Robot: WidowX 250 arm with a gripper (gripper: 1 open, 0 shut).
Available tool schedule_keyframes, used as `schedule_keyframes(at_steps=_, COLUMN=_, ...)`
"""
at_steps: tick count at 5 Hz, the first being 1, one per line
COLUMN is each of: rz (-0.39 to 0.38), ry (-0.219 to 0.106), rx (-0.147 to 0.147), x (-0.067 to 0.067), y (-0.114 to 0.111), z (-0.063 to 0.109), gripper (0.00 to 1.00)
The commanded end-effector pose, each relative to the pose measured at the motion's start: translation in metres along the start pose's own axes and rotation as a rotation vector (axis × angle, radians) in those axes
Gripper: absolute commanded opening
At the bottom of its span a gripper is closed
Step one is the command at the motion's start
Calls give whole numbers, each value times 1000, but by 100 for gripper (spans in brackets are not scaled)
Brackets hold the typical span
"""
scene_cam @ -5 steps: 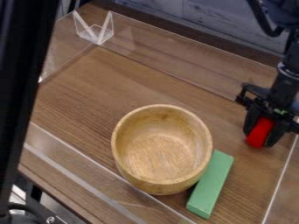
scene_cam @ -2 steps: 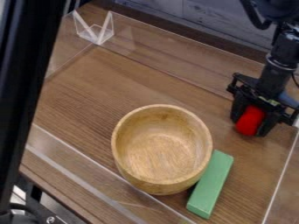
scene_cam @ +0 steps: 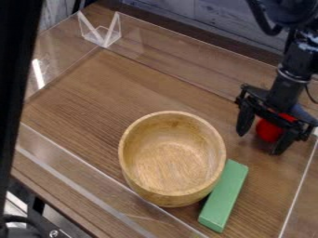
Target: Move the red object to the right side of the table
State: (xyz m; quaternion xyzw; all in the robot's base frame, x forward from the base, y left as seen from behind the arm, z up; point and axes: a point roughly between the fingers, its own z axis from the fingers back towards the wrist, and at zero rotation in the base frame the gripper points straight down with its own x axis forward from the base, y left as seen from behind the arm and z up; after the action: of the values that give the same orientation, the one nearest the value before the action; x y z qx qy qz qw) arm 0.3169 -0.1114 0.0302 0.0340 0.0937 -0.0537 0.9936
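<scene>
The red object (scene_cam: pixel 269 131) rests on the table (scene_cam: pixel 112 98) near its right edge, small and red between the black fingers of my gripper (scene_cam: pixel 270 130). The gripper points down over it, its jaws spread wide with a gap on the left side of the toy. One finger (scene_cam: pixel 247 118) stands to its left, the other to its right. The toy's green top is hidden by the gripper.
A round wooden bowl (scene_cam: pixel 173 156) sits in the front middle. A green rectangular block (scene_cam: pixel 225 194) lies against the bowl's right side. Low clear acrylic walls (scene_cam: pixel 99 30) edge the table, and the right wall runs close beside the gripper.
The jaws, earlier shut on the red object, have spread apart and let it go. The gripper has shifted slightly left and away in the picture, the toy staying low on the tabletop.
</scene>
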Motion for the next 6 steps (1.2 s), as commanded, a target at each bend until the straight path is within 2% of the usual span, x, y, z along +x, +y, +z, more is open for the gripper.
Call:
schedule_keyframes(at_steps=1, rz=1, ry=-105, rx=-18, x=10, y=-6, z=25, gripper=100)
schedule_keyframes(at_steps=2, rz=5, ry=-114, rx=-21, x=17, y=-13, z=22, gripper=0)
schedule_keyframes(at_steps=3, rz=82, ry=-109, rx=-23, x=21, y=-4, z=26, gripper=0)
schedule_keyframes(at_steps=4, rz=147, ry=-94, rx=-32, x=23, y=3, z=30, gripper=100)
schedule_keyframes(at_steps=5, rz=161, ry=-74, rx=-37, x=18, y=9, z=23, gripper=100)
schedule_keyframes(at_steps=6, rz=212, ry=-83, rx=-55, x=16, y=22, z=37, gripper=100)
